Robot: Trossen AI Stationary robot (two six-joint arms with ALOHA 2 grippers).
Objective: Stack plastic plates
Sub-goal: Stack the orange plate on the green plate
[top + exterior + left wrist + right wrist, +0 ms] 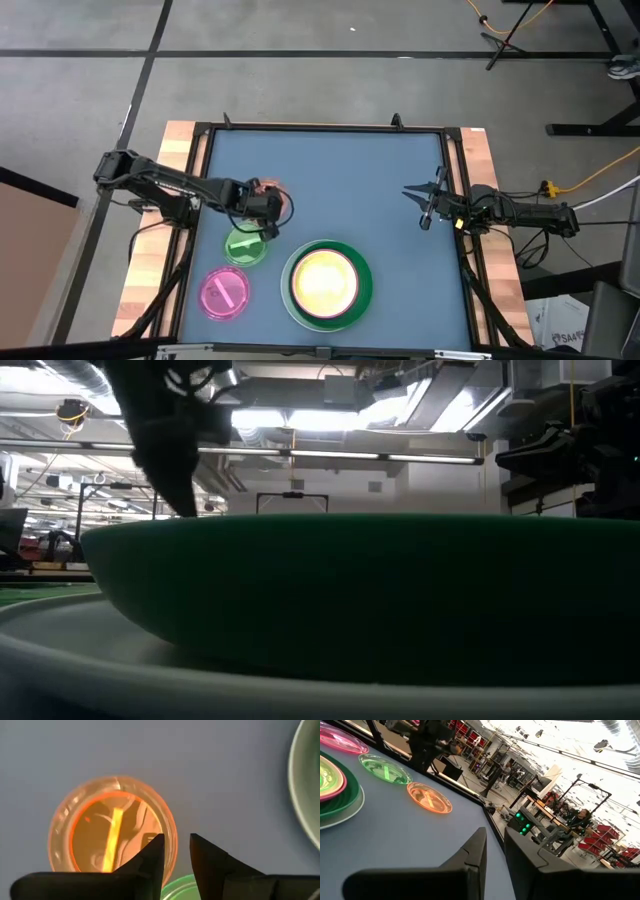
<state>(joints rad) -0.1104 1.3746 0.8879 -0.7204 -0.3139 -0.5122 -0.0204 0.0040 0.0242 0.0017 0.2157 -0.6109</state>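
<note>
A small orange plate lies flat on the blue table, and a small translucent green plate lies just nearer. My left gripper hovers between them, tilted down, open with a narrow gap and nothing in it. A magenta plate lies at the near left. To the right stands a stack: white plate at the bottom, then dark green, pink and a cream one on top. My right gripper waits level at the table's right edge, its fingers a little apart and empty.
The table's raised black frame bounds the blue surface; bare surface lies at the far side and centre. In the low view the dark green plate fills the picture above the white plate's rim.
</note>
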